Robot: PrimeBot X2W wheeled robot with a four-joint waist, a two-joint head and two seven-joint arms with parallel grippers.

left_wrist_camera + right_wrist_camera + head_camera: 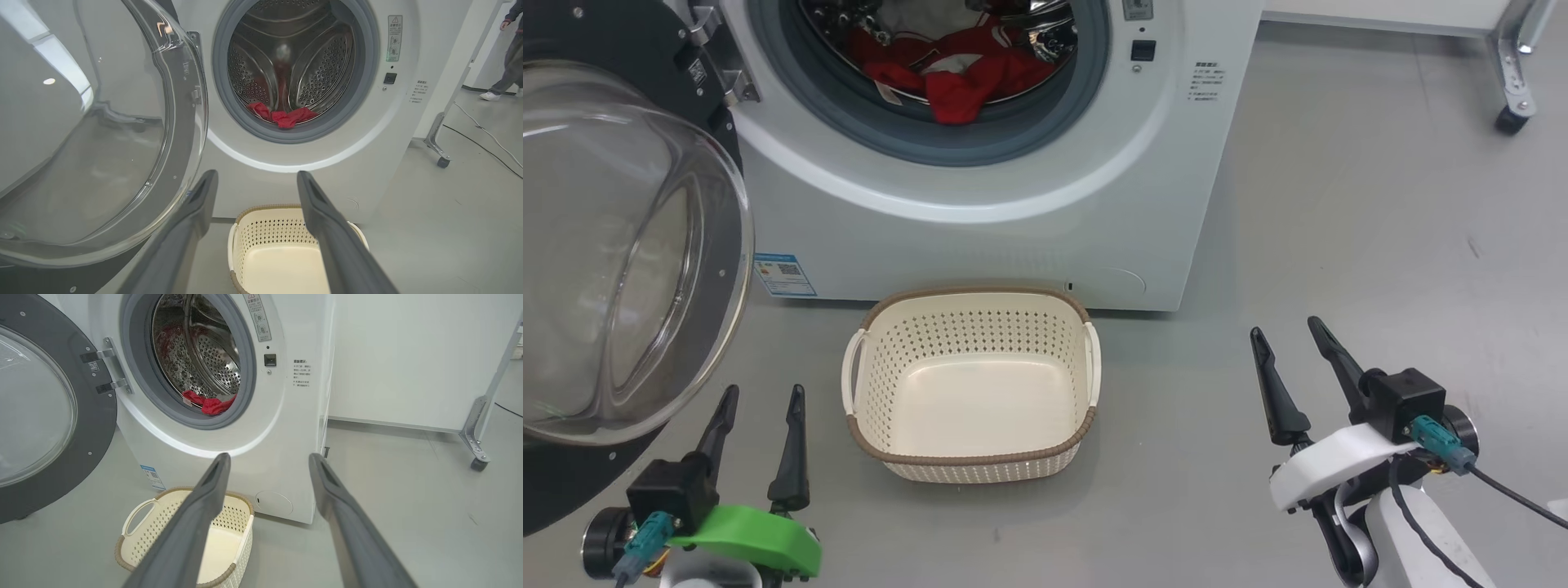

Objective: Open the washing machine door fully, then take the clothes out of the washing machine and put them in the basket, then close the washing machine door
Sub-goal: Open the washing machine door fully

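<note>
The washing machine door [621, 245] is swung wide open, out to the left of the washing machine [1013, 237], so the first step looks done. The step in hand is the second one: getting the clothes out.

The clothes [956, 77] are a red heap inside the washing machine, at the bottom of the drum just behind the grey ring. The basket [980, 292] sits on the floor right in front of the washing machine, under its round hole, with nothing in it.

The left gripper [764, 392] hangs low in front of the washing machine, on the door side. Its two fingers are wide apart and hold nothing. The right gripper [1285, 327] hangs in front of the washing machine's right corner, its fingers wide apart too, nothing in them.

Next, I think, one gripper must go up and forward into the round hole, fingers open, and pinch a good bunch of red cloth — then pull it out over the grey ring and let go above the basket. The left arm must mind the glass door beside it.
</note>
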